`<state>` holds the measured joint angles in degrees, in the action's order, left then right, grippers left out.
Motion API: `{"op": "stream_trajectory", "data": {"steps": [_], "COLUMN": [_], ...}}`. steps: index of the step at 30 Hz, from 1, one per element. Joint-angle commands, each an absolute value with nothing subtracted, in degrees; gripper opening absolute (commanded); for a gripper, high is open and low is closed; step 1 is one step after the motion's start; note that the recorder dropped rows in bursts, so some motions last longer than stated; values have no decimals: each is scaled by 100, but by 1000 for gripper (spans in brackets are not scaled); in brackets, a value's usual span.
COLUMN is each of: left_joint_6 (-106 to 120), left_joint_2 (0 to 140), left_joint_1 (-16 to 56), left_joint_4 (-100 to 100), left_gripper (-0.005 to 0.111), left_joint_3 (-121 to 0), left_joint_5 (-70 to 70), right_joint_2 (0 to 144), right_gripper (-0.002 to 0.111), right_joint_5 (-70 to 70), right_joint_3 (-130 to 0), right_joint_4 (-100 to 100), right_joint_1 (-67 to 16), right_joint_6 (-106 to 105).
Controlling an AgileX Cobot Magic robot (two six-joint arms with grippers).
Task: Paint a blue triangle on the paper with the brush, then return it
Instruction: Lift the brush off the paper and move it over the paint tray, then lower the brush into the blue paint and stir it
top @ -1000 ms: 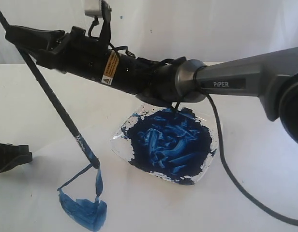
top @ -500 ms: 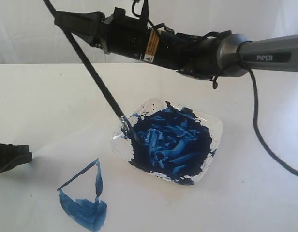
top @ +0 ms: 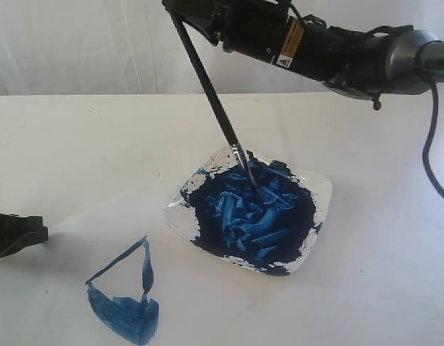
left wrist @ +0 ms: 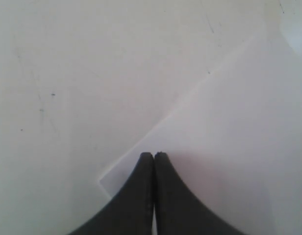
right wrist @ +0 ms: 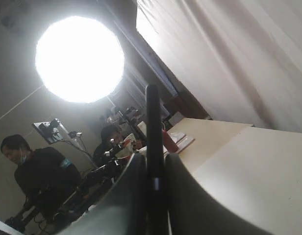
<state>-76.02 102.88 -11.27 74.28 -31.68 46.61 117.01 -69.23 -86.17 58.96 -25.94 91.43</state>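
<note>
The brush (top: pixel 215 108) slants down from my right gripper (top: pixel 184 13), which is shut on its black handle high above the table. Its bristle tip (top: pixel 252 184) dips into the dark blue paint of the clear plate (top: pixel 320 189). The blue triangle (top: pixel 125 299) sits on the paper (top: pixel 56 288) at the front left, its lower corner filled in. In the right wrist view the handle (right wrist: pixel 152 117) stands clamped between my right gripper (right wrist: pixel 155 157) fingers. My left gripper (left wrist: pixel 153 155) is shut and empty over a corner of the paper (left wrist: pixel 229 122); it also shows as the left gripper (top: pixel 16 232) at the exterior view's left edge.
A black cable (top: pixel 432 166) hangs from the right arm (top: pixel 337 58) down the right side. The white table (top: pixel 85 137) stretches behind the plate to a white curtain backdrop (top: pixel 78 43).
My right arm has swung up and to the right, carrying the brush from the triangle's top corner over to the plate; the tip now rests deeper in the paint. The left gripper stayed still.
</note>
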Motion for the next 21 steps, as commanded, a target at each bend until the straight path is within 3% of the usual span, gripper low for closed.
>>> {"op": "stream_trajectory", "data": {"steps": [1,5,9,21], "left_joint_6": [-7569,-7569,-7556,-7556], "left_joint_2": [10345,10345,10345,10345], "left_joint_1": [-1126,-1126,-1126,-1126], "left_joint_4": [7480,7480,7480,7480], "left_gripper": [0,0,0,0], "left_joint_3": [-3140,-3140,-3140,-3140], "left_joint_5": [3928,3928,3928,3928], "right_joint_2": [11537,11485,11472,11759], "right_gripper": [0,0,0,0], "right_joint_5": [-6996,-6996,-6996,-6996], "right_joint_3": [-8198,-7711,-6960,-6847], "right_joint_4": [5848,5770,4349,2701], "right_joint_1": [-2326,-2098,-1940,-1940], "right_joint_6": [9301,9196,8805,8264]}}
